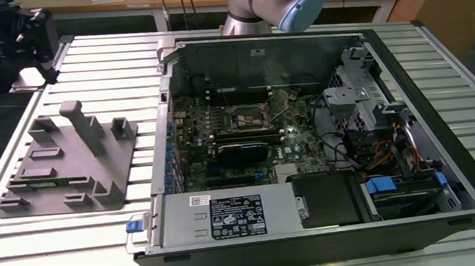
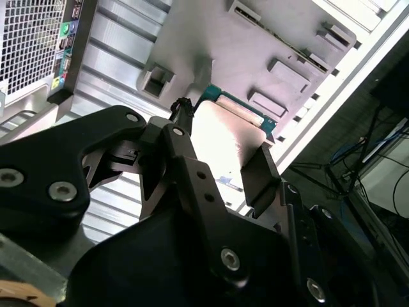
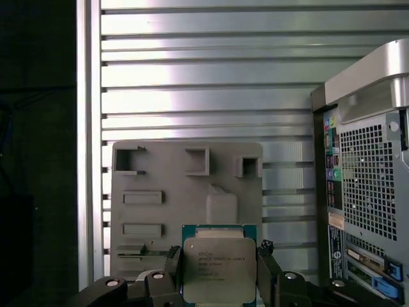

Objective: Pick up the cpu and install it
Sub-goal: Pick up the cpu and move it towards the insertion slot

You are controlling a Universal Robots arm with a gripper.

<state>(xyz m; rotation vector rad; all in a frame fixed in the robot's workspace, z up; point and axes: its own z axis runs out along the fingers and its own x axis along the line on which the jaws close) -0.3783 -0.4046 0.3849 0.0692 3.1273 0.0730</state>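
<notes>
So your gripper point(image 2: 220, 146) is clamped on the cpu point(image 3: 219, 270), one finger on each of two opposite edges. In both wrist views you can see the chip pinched flat between them, silvery lid facing the first wrist view's camera. It looks lifted clear of the grey parts tray point(image 3: 160, 173) on the bench point(image 3: 192, 77), hanging high in the air rather than sitting in any pocket. The open pc case point(image 1: 433, 96) stands just beside the tray.

Progress-wise I'd call the pick-up half done and the install half not started. In the exterior view the socket point(image 1: 245, 117) in the middle of the motherboard looks dark and unoccupied, though I can't say whether its latch is open. The chip is over the tray, well apart from that socket.
</notes>
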